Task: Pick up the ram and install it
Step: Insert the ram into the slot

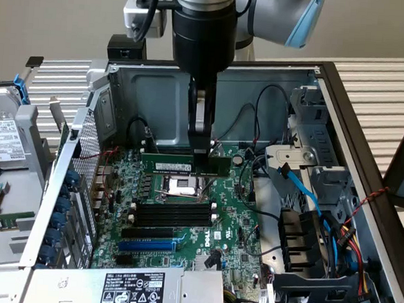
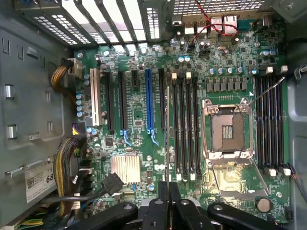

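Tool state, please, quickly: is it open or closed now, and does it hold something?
The tool is closed on the ram, holding it over the motherboard.

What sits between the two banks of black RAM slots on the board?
The empty CPU socket in its metal frame. The wrist view shows it between the slot bank by the held ram and the far slot bank.

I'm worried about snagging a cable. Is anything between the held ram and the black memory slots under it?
Nothing visible does. The ram, clamped in the gripper, hangs above the motherboard. The black memory slots are empty, and the cables lie toward the exterior view's right.
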{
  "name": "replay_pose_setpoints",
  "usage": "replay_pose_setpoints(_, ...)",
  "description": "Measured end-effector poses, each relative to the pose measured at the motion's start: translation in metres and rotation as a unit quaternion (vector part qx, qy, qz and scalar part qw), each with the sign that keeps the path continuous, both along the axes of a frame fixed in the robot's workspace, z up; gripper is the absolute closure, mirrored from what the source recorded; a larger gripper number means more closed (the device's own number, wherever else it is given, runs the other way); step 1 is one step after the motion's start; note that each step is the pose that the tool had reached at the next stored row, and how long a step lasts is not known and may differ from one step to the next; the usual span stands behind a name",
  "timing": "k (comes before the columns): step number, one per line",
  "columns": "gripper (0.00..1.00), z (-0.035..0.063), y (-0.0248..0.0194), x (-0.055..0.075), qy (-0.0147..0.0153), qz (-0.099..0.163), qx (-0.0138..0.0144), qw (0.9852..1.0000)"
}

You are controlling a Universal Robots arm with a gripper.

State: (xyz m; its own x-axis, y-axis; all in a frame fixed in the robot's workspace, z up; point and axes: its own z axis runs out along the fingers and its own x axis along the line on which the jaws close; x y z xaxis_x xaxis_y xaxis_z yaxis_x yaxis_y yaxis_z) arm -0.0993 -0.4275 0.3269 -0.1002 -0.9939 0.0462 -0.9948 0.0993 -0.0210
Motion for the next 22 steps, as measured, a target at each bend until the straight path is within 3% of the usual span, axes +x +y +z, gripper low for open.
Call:
replay_pose_setpoints(5, 0.87, -0.0092, 0.0048, -0.001, -0.0002, 0.004, 0.0001, 1.0000)
replay_pose_setpoints(11, 0.87, -0.0201, 0.0073, -0.018, -0.0050, 0.010, 0.0009, 0.9999)
replay_pose_setpoints(13, 0.87, -0.0236, 0.0089, -0.021, -0.0053, 0.010, 0.0010, 0.9999)
replay_pose_setpoints(22, 0.87, -0.0401, 0.0263, -0.021, -0.0054, 0.016, 0.0010, 0.9999)
